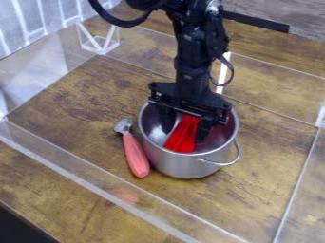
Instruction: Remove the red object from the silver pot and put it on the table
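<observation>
"One red grooved block (185, 133) inside the silver pot (188, 152); why are the fingers (191, 116) down there?"

"Likely to pinch it for lifting onto the counter (76, 152); whether they're spread or closed, I can't tell"

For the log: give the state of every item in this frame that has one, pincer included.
Pincer: lowered into the pot, around the red object; whether it grips is unclear.
Red object: inside the pot, partly hidden by the pincer.
Pot: upright, uncovered, holding the red object.
Spoon: lying on the table beside the pot.
Table: bearing pot and spoon.
</observation>
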